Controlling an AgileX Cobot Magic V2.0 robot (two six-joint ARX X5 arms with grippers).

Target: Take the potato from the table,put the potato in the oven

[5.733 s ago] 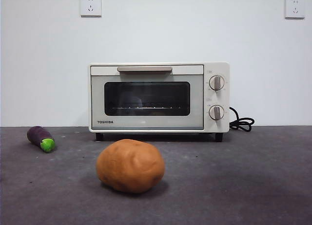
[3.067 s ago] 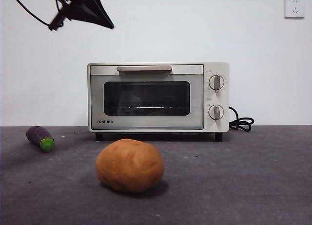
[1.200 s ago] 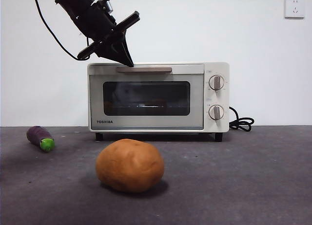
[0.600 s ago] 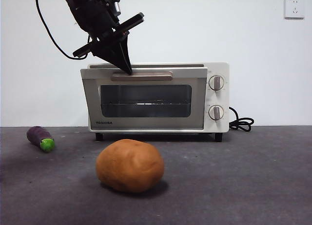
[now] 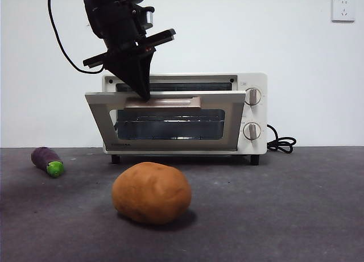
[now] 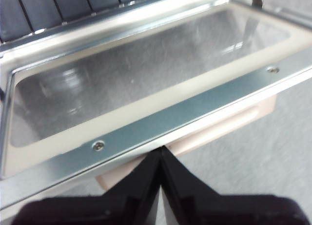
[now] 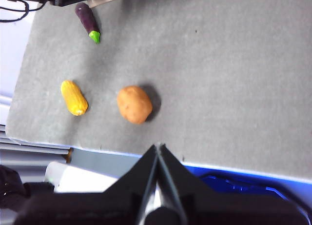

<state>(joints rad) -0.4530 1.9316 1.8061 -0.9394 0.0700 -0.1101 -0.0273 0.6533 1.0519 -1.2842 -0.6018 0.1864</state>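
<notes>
Your left arm (image 5: 116, 20) is black and blocky, with a green light, a silver fitting and a trailing black cable (image 5: 60, 37).

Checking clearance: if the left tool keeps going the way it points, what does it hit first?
The left tool points down, tips at the oven door's bar handle. Going on, it meets that handle first; contact depth unclear.

Potato (image 5: 151, 192): orange-brown, lumpy oval, lying on its side on dark grey table (image 5: 296, 216), near front, centre-left, just fwd of oven. Oven (image 5: 185, 114): cream-white Toshiba toaster oven at back of table vs wall, door part-open & tilted fwd, rack visible inside, 2 knobs on right, black cord trailing right
</notes>
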